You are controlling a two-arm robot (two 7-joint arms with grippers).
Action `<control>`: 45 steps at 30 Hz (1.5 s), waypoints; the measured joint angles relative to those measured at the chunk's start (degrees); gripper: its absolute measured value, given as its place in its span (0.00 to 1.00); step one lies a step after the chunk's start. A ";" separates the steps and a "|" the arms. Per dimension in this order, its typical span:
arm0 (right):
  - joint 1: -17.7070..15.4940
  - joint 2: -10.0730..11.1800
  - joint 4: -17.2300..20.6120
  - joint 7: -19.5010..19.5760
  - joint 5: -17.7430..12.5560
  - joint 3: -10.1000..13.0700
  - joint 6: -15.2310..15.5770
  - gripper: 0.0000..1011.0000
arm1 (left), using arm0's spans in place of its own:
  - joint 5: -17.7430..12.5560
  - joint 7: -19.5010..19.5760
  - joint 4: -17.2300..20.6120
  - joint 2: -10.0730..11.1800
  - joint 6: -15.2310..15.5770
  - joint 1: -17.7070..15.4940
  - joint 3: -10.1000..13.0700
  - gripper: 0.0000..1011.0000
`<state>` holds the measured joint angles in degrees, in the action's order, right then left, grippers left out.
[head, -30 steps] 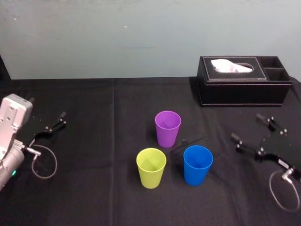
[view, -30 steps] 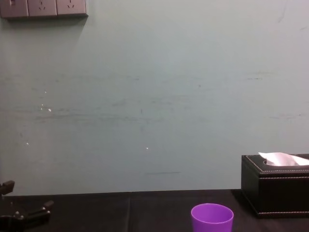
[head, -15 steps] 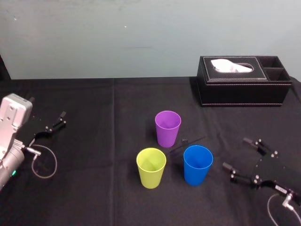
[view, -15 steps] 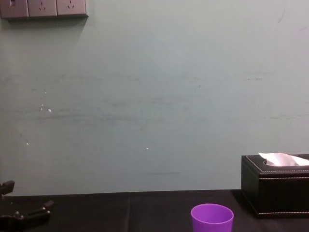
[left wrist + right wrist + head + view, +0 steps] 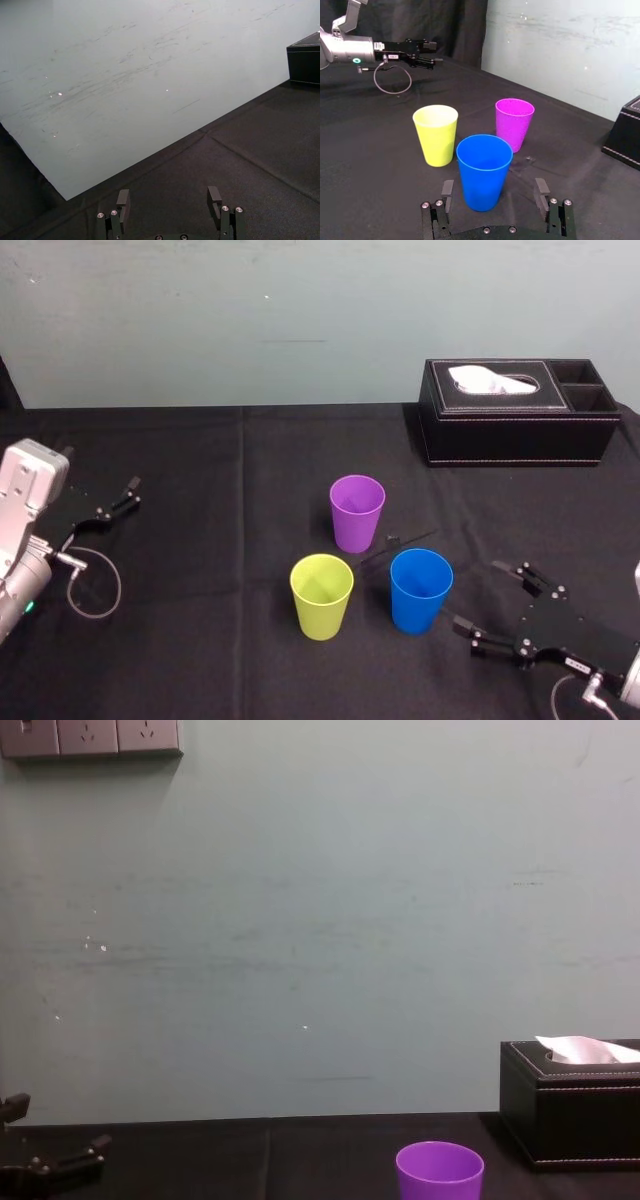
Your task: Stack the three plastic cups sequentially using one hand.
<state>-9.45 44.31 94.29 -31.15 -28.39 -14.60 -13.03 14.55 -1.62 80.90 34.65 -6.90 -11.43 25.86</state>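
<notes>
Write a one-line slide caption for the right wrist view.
Open right gripper faces the small blue plastic cup; yellow-green plastic cup and purple plastic cup stand beyond, left gripper parked farther off.

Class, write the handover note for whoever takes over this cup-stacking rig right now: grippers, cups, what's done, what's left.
Right gripper: open, just right of the blue cup, facing it, not touching.
Left gripper: open, parked at the far left.
Cups: purple cup at the back, yellow-green cup front left, blue front right; all upright and apart.
Done: nothing stacked.
Left: grasp a cup, probably the blue, then nest all three using one hand.
</notes>
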 joint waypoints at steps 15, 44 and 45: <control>1.70 -2.39 -1.97 -3.65 1.23 -0.51 1.73 0.99 | 0.00 0.00 0.00 0.00 0.00 0.00 0.00 1.00; 5.84 -6.07 -5.21 -4.26 4.42 -3.08 4.54 0.99 | 0.00 0.00 0.00 0.00 0.00 0.00 0.00 1.00; 5.94 -6.15 -5.28 -4.21 4.45 -3.14 4.64 0.99 | 0.00 0.00 0.00 0.00 0.00 0.00 0.00 1.00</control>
<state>-3.50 38.15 89.00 -35.36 -23.93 -17.75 -8.39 14.55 -1.62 80.90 34.64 -6.91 -11.43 25.86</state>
